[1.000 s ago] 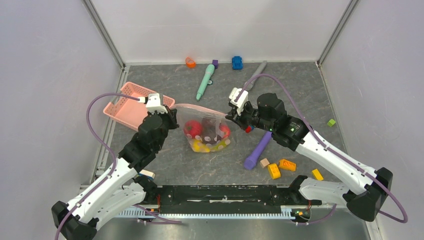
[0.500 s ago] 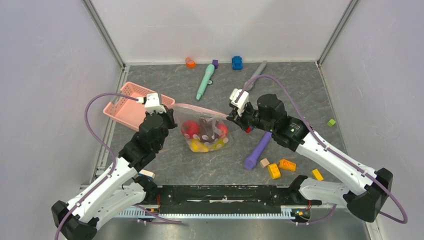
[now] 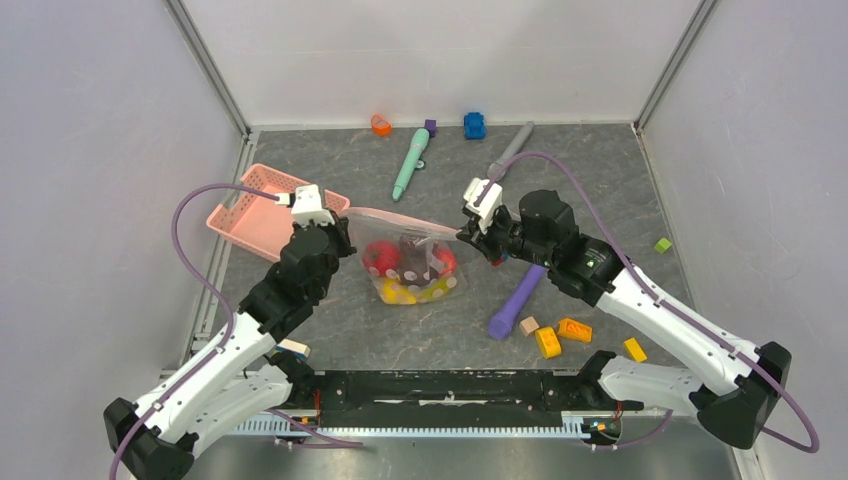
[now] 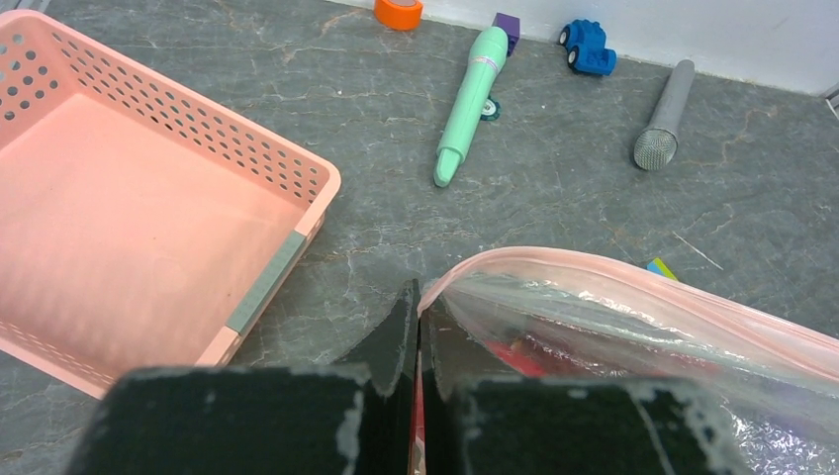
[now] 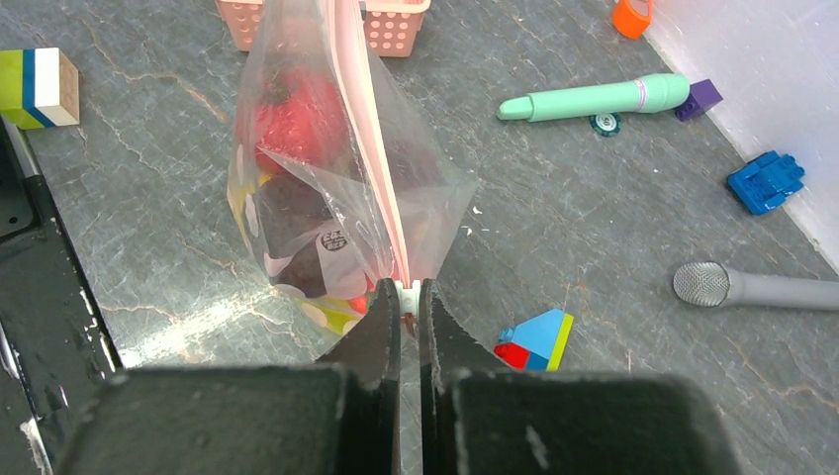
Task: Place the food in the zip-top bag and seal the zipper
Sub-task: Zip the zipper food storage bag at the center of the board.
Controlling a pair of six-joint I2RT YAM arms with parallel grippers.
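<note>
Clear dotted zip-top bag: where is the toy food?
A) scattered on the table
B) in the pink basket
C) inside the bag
C: the glossy red, maroon and yellow toy food shows through the clear dotted zip-top bag, held between the left end effector and the right end effector.

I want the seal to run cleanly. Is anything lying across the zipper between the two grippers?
Nothing visible does. The zipper runs bare from the right gripper to the left gripper, which pinches a corner of the zip-top bag; the food sits low inside, below the strip.
</note>
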